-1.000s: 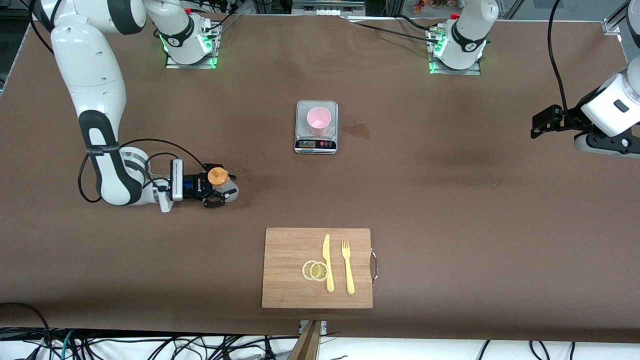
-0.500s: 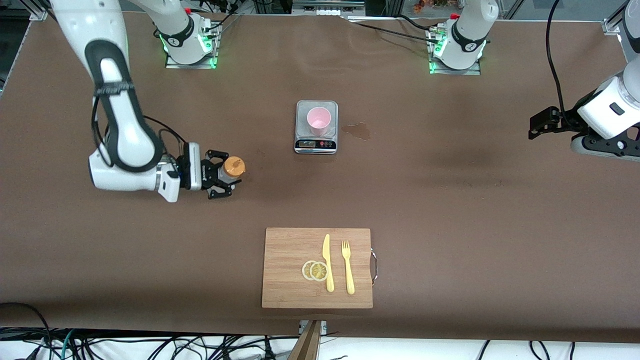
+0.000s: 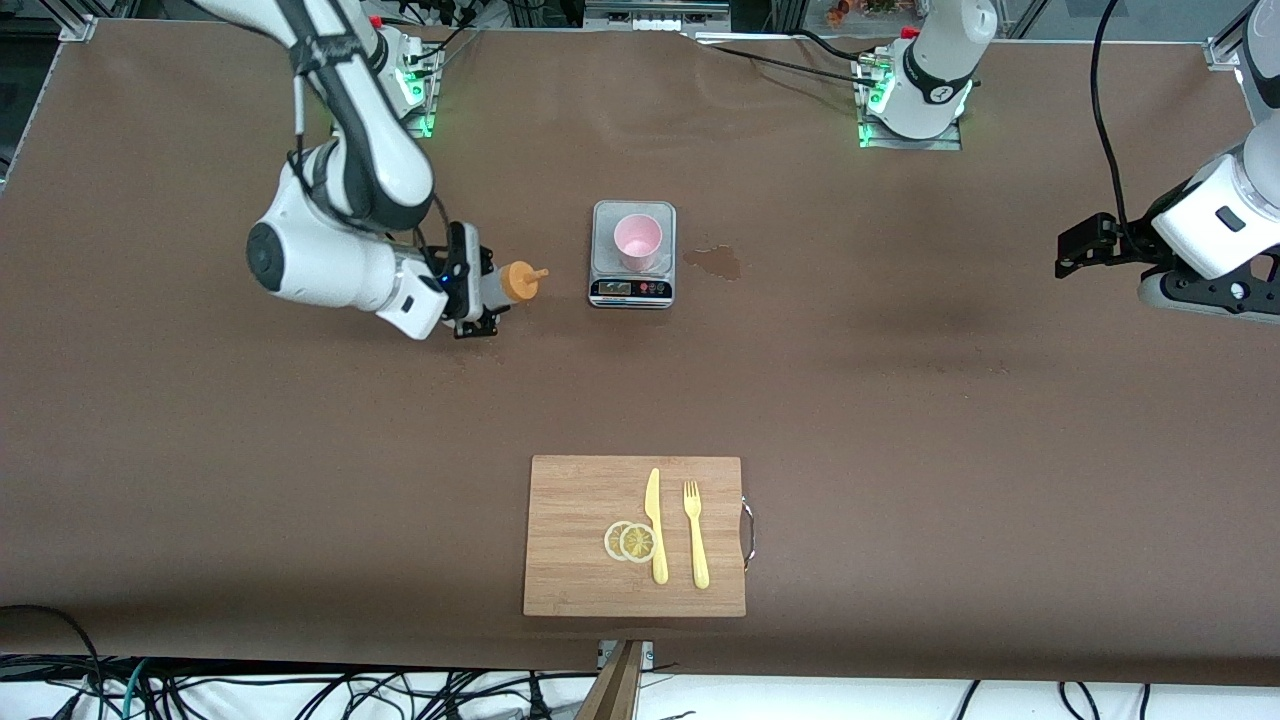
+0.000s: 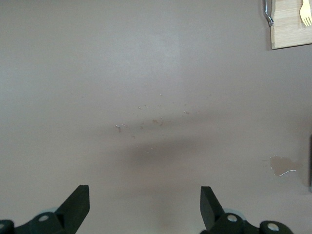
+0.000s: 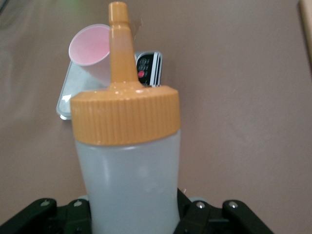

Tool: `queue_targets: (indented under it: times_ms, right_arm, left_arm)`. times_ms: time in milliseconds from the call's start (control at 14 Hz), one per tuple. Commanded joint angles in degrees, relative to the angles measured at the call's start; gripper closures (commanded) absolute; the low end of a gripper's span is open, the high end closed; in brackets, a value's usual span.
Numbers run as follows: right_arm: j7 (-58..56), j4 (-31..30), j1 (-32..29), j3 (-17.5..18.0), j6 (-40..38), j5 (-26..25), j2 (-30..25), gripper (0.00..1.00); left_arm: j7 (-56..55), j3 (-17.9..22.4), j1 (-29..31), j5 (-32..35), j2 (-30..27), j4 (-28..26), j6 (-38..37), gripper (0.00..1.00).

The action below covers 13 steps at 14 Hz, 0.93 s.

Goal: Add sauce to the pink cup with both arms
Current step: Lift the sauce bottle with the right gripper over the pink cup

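The pink cup [image 3: 637, 240] stands on a steel scale [image 3: 632, 288] in the middle of the table; it also shows in the right wrist view [image 5: 92, 51]. My right gripper [image 3: 487, 297] is shut on the sauce bottle [image 3: 512, 283], frosted white with an orange cap. It holds the bottle on its side above the table, nozzle pointing at the scale. The bottle fills the right wrist view [image 5: 129, 175]. My left gripper [image 3: 1075, 250] is open and empty, waiting above the left arm's end of the table; its fingertips [image 4: 78, 204] frame bare table.
A wooden cutting board [image 3: 590, 580] lies nearer the front camera, with a yellow knife [image 3: 655, 525], a yellow fork [image 3: 695, 535] and two lemon slices [image 3: 630, 541]. A small wet stain [image 3: 715, 261] marks the table beside the scale.
My right arm has lifted the sauce bottle and carried it toward the scale, tipping it from upright onto its side. The left arm has barely moved.
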Motion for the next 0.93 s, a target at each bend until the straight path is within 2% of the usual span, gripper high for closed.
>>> queue_targets:
  times_ms: [0, 214, 857]
  right_arm:
    - [15.61, -1.89, 0.98, 4.8, 1.17, -11.9, -3.55, 0.96]
    - [30.21, -0.84, 3.96, 6.92, 0.73, -22.02, -3.29, 0.96]
    - [55.36, 0.65, 13.8, 8.51, -3.92, -35.83, -2.41, 0.96]
  left_arm:
    - [0.54, 0.13, -0.14, -0.53, 0.97, 2.13, -1.74, 0.0]
    - [0.54, 0.13, 0.04, -0.53, 0.97, 2.13, -1.91, 0.0]
    - [0.63, 0.13, 0.04, -0.44, 0.97, 2.13, -1.83, 0.0]
